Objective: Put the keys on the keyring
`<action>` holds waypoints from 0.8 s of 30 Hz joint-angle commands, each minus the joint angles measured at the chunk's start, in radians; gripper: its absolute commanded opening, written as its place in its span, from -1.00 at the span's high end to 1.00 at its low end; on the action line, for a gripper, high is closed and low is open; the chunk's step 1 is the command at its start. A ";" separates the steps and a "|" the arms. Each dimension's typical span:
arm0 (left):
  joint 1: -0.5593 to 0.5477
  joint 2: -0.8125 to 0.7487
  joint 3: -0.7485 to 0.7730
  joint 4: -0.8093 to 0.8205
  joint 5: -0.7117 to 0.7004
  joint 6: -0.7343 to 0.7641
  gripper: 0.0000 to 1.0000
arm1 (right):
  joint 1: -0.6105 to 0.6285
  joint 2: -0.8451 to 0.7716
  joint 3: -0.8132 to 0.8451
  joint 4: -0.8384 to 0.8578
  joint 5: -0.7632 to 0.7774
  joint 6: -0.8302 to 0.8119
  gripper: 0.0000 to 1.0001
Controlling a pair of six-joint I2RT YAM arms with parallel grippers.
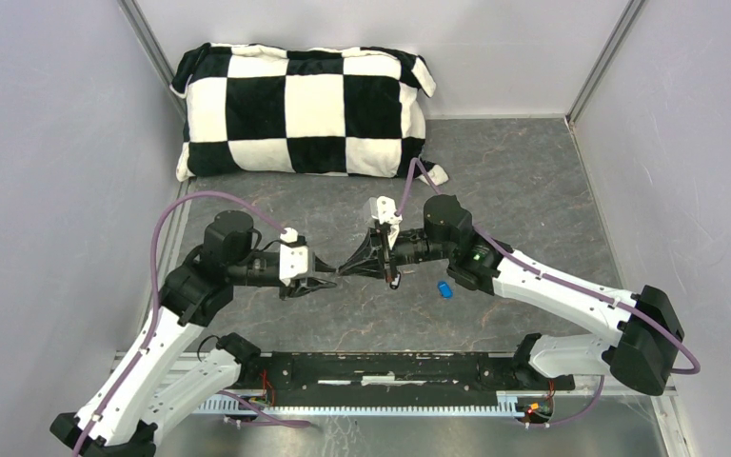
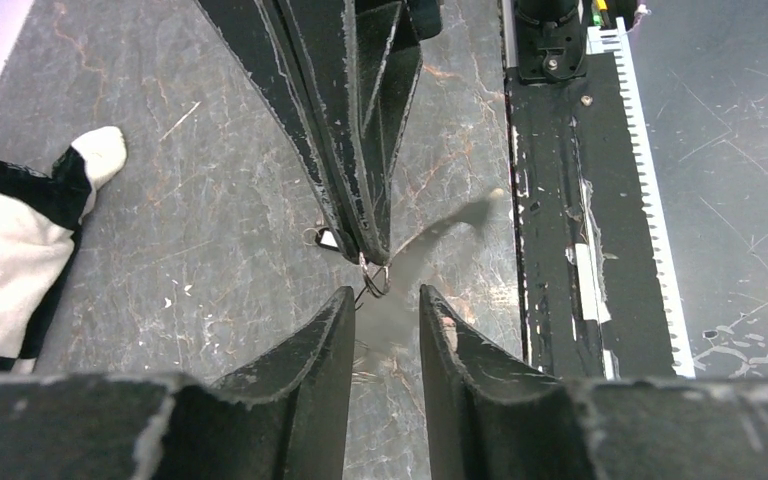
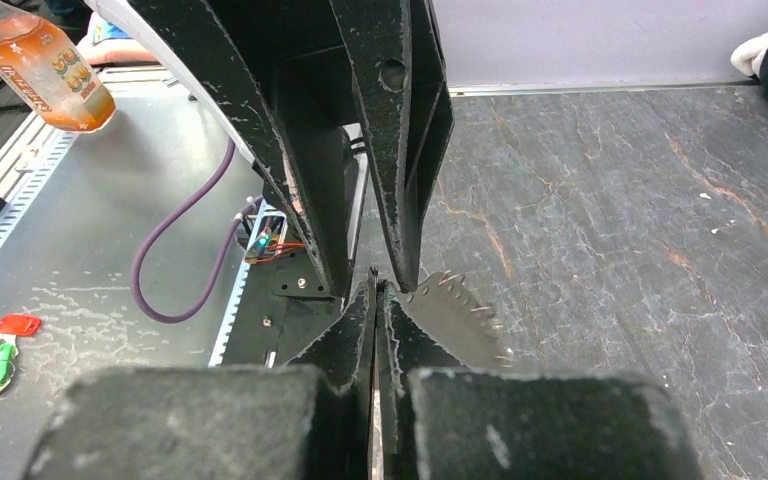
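Keyring [image 3: 457, 312] sits at frame centre, pinched by the fully closed right gripper [image 3: 378, 290]. Left gripper [image 2: 387, 295] is part-open and empty, straddling the wire. Blue key [image 1: 444, 289] lies apart, right of centre overhead. Judgement: close gently and keep the tips aligned.

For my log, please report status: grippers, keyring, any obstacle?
Right gripper shut on keyring. Left gripper open, facing its tip. Blue key loose on table, unheld. Checkered pillow far behind, clear.

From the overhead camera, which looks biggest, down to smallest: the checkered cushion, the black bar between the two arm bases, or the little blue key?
1. checkered cushion
2. black bar, long but thin
3. blue key, just a speck
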 commanded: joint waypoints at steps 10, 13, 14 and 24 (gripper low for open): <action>0.000 0.042 0.034 -0.001 0.037 -0.075 0.55 | 0.028 -0.025 0.062 0.020 0.025 -0.028 0.99; 0.000 0.045 0.041 -0.001 0.042 -0.078 0.61 | 0.034 -0.025 0.067 0.008 0.034 -0.035 0.99; 0.000 0.046 0.044 -0.001 0.044 -0.078 0.61 | 0.036 -0.024 0.070 0.003 0.038 -0.040 0.99; 0.000 0.054 0.064 0.001 0.055 -0.085 0.64 | 0.056 -0.015 0.095 -0.056 0.068 -0.069 0.99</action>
